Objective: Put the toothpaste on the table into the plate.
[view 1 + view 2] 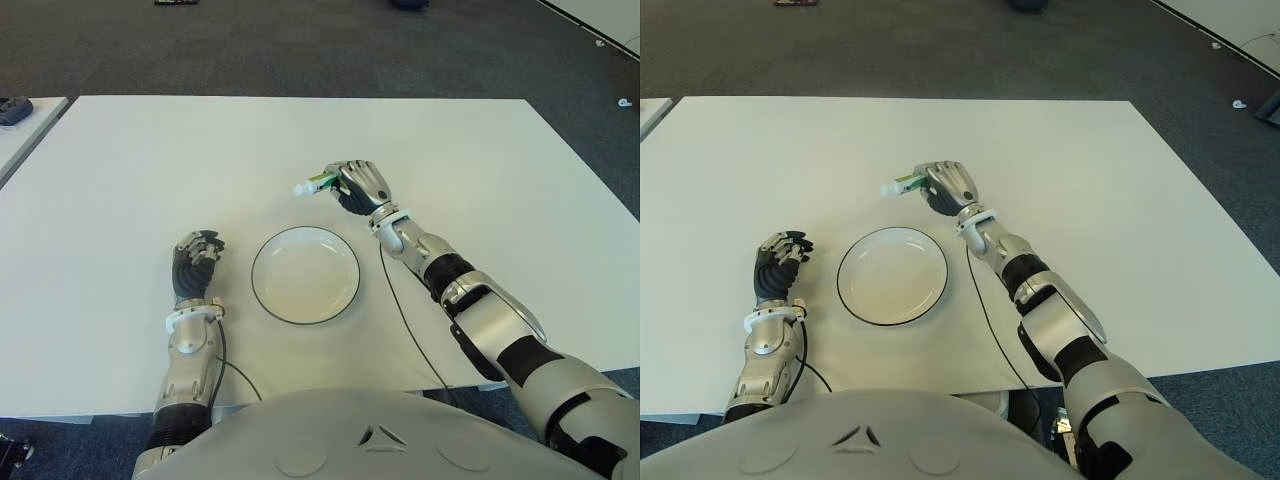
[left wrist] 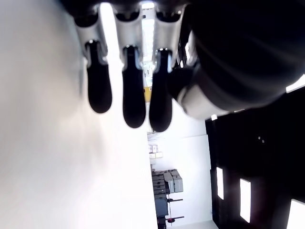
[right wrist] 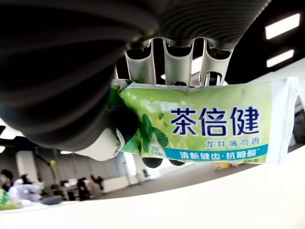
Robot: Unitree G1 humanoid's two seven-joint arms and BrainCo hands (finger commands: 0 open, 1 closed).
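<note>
My right hand (image 1: 358,184) is shut on the toothpaste (image 1: 316,183), a green tube with a white cap poking out to its left. It holds the tube just above the white table (image 1: 480,180), a little beyond the far right rim of the plate (image 1: 305,274). The plate is white with a dark rim and holds nothing. In the right wrist view the tube (image 3: 205,124) fills the frame, green with blue printed characters, and the fingers (image 3: 177,62) wrap behind it. My left hand (image 1: 196,258) shows to the left of the plate with its fingers curled and nothing in them.
Dark carpet lies beyond the table's far edge. A second table's corner with a dark object (image 1: 12,108) on it shows at the far left. A thin black cable (image 1: 405,320) runs along my right forearm toward the table's near edge.
</note>
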